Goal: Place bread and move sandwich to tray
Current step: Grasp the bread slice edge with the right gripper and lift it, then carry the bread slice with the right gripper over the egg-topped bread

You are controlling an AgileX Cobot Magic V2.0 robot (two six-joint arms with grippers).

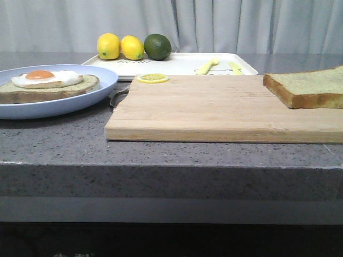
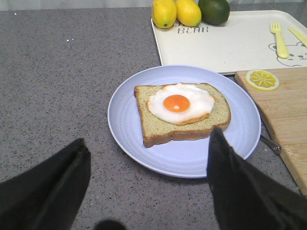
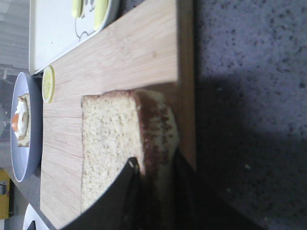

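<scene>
The light wooden cutting board (image 1: 225,110) is filling the front view's middle, the flat white tray (image 1: 177,65) lying behind it. At left, the pale blue round plate (image 1: 59,99) is carrying the open egg sandwich (image 1: 48,85). The thick greenish-tan bread slice (image 1: 308,85) is sitting at the board's right edge, the right gripper (image 3: 154,184) pinching its crust. Lifting it level seems wise. The left gripper (image 2: 144,191) is hanging wide open by the plate.

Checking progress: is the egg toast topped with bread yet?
No. The egg lies uncovered on its slice; the bread is on the cutting board.
</scene>
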